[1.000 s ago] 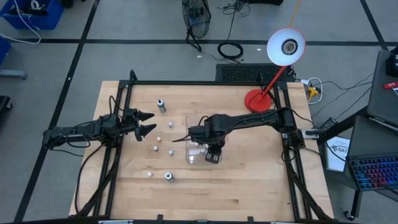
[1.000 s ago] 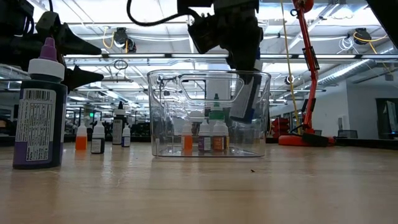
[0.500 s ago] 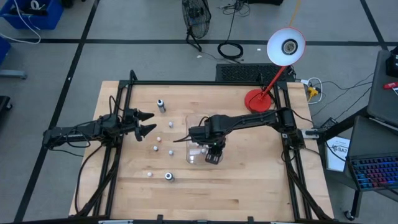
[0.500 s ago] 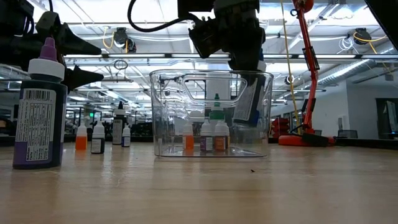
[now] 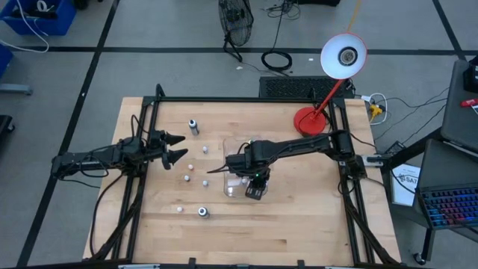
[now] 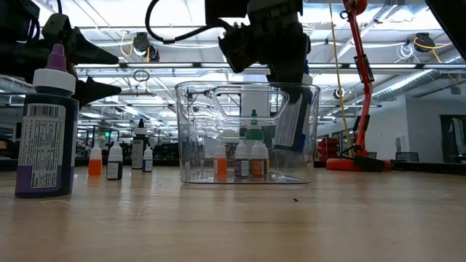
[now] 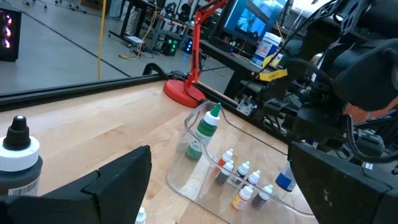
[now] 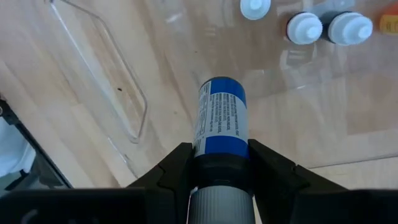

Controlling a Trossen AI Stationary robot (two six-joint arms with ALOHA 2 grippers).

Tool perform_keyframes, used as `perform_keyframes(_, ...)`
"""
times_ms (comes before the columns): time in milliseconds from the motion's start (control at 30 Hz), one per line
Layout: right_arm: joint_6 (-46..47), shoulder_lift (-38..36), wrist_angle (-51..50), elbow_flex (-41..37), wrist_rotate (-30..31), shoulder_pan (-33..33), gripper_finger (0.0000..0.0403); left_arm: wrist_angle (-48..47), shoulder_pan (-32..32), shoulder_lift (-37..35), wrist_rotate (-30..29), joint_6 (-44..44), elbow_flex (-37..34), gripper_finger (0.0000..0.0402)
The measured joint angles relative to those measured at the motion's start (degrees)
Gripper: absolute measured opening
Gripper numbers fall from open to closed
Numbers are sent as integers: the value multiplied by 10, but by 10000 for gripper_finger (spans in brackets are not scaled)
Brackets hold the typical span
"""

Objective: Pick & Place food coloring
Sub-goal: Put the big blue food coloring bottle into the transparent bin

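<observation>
High view, right gripper [image 5: 255, 192]: down inside the clear tray [image 5: 228, 188] at mid-table, its fingers closed on a blue bottle.
High view, left gripper [image 5: 175, 147]: waits left of the tray, fingers spread wide, holding nothing.
High view, loose bottles: small ones [image 5: 186, 178] scattered on the wood between left gripper and tray; a larger dark bottle [image 5: 193, 126] stands farther back, another [image 5: 202, 212] nearer the front edge.
High view, lamp [image 5: 310, 119]: red base at the far right of the table.
Low view, tray [image 6: 196, 131]: upright, with several small bottles [image 6: 254, 159] standing on its floor.
Low view, blue bottle [image 6: 290, 127]: tilted inside the tray's right side, gripped from above.
Low view, big bottle [image 6: 47, 131]: dark, with a pale cap, near left.
Left wrist view, green-capped bottle [image 7: 204, 127]: stands in the tray's far end, small bottles [image 7: 245, 186] beside it.
Right wrist view, blue bottle [image 8: 222, 121]: clamped between both fingers [image 8: 177, 163], above the tray floor; white caps [image 8: 305, 27] beyond.
</observation>
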Motion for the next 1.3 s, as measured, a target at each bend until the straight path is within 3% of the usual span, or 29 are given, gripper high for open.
perform_keyframes(367, -11, 10, 16, -53, -2, 0, 138, 0, 0, 0, 0, 0, 0, 379)
perform_keyframes(533, -11, 9, 16, -54, -2, 0, 156, 0, 0, 0, 0, 0, 0, 379)
perform_keyframes(1300, 19, 11, 37, -55, -28, -1, 173, 0, 0, 0, 0, 0, 0, 379)
